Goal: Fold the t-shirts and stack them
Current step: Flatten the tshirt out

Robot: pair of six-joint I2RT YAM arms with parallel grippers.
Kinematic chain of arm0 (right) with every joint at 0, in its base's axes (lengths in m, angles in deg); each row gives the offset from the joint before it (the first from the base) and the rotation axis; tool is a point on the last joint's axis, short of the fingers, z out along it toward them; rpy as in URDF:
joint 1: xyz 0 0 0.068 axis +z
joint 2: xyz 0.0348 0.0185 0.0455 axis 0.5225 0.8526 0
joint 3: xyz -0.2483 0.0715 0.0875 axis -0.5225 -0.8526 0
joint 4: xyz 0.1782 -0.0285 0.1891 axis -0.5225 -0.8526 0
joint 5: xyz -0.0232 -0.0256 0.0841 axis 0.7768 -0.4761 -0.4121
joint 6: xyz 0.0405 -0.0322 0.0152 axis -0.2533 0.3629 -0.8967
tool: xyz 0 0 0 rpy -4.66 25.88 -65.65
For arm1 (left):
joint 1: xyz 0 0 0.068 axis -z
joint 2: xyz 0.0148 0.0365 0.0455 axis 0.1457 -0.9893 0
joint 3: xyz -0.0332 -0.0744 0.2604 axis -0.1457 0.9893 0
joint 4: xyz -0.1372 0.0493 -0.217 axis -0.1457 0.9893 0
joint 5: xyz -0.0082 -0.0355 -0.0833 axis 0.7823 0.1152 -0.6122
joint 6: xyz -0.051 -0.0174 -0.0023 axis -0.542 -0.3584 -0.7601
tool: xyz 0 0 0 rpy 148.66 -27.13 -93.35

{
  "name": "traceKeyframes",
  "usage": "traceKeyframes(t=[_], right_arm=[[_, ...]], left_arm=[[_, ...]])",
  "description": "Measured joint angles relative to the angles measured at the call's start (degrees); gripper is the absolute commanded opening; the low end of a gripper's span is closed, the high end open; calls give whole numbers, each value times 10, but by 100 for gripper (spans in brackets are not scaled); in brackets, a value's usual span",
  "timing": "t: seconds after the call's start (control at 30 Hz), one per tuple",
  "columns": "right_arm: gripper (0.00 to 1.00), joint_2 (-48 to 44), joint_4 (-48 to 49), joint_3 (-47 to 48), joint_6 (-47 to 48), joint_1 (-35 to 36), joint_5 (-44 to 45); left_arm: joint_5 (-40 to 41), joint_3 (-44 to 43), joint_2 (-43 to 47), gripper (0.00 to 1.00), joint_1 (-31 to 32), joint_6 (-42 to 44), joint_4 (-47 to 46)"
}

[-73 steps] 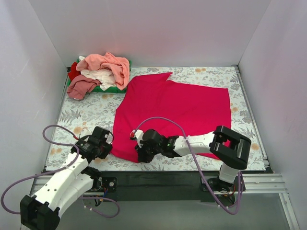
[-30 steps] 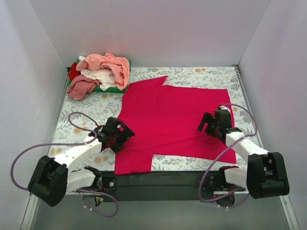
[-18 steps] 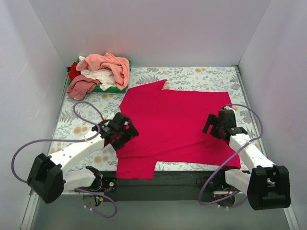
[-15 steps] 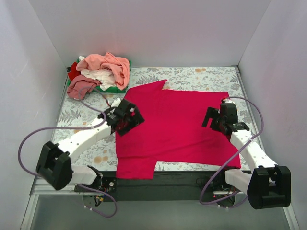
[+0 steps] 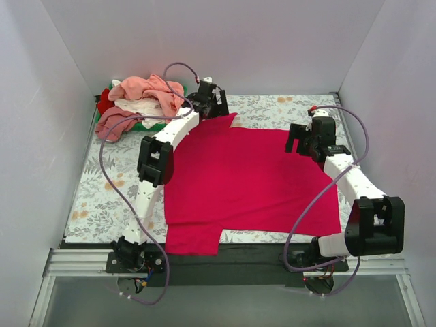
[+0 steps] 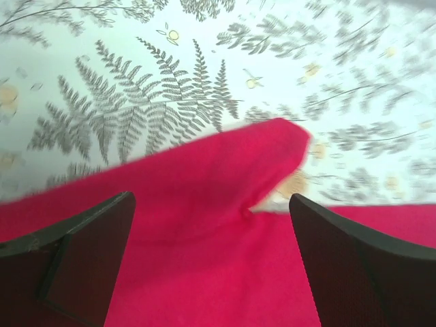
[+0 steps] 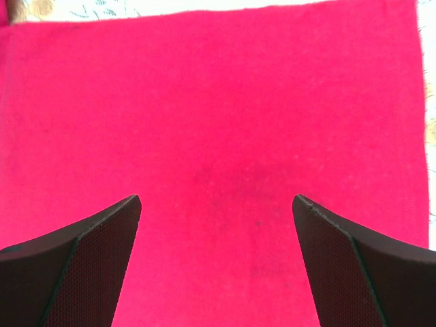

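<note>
A crimson-magenta t-shirt (image 5: 248, 177) lies spread flat on the fern-patterned table. My left gripper (image 5: 209, 102) is stretched to the shirt's far-left sleeve (image 6: 225, 163), open, its dark fingers (image 6: 88, 238) straddling the sleeve's fold with nothing gripped. Over the far-right part of the shirt (image 7: 218, 136) my right gripper (image 5: 308, 139) hovers open, cloth showing between its fingers (image 7: 354, 266). More t-shirts, salmon pink (image 5: 153, 90), white (image 5: 139, 107), dusty pink (image 5: 112, 124) and red (image 5: 103, 102), are heaped at the back left.
The heap sits on a green tray (image 5: 151, 125) in the back-left corner. White walls close in the table on three sides. A sleeve of the crimson shirt (image 5: 192, 238) reaches the table's near edge. Purple cables loop off both arms.
The left arm has swung from the shirt's near-left side far forward to the back sleeve. The right gripper moved farther back along the shirt's right edge. Both have opened.
</note>
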Motion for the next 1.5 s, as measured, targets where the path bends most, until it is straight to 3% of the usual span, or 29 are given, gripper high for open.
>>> traceKeyframes(t=[0.13, 0.23, 0.43, 0.57, 0.6, 0.67, 0.77, 0.8, 1.17, 1.5], right_arm=[[98, 26, 6, 0, 7, -2, -13], [98, 41, 7, 0, 13, -2, -21], [98, 47, 10, 0, 15, -2, -58], [98, 47, 17, -2, 15, -2, -75], [98, 47, 19, -2, 15, -2, -78], [98, 47, 22, -4, 15, -2, -84], [98, 47, 22, -5, 14, -2, -90], [98, 47, 23, -5, 14, -2, -92], [98, 39, 30, -30, 15, -2, -107], [98, -9, 41, -62, 15, -2, -128]], left_arm=[[-2, -28, -74, 95, -3, 85, -13], [9, -29, -89, 84, -3, 125, -39], [34, -48, -110, 73, -7, 157, -63], [51, -48, -113, 54, -8, 168, -65], [56, -48, -114, 44, -8, 171, -67], [62, -48, -115, 33, -8, 178, -69], [63, -44, -115, 3, -7, 186, -76], [63, -41, -115, 0, -7, 190, -82], [121, 7, -93, 0, 12, 210, -117], [192, 207, 27, 0, 40, 153, -175]])
